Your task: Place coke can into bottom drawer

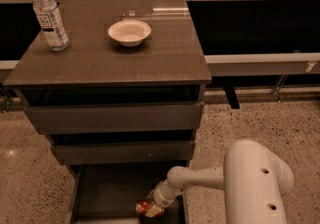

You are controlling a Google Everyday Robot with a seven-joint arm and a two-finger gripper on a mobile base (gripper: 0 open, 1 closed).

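Note:
The coke can is a small red can low in the open bottom drawer, near the drawer's right side at the picture's lower edge. My gripper reaches down into the drawer from the white arm on the right and sits right at the can. I cannot make out from here whether the can rests on the drawer floor.
A clear water bottle stands at the cabinet top's back left and a white bowl sits near the back middle. Two shut flat-fronted drawers lie above the open one. Speckled floor lies on both sides.

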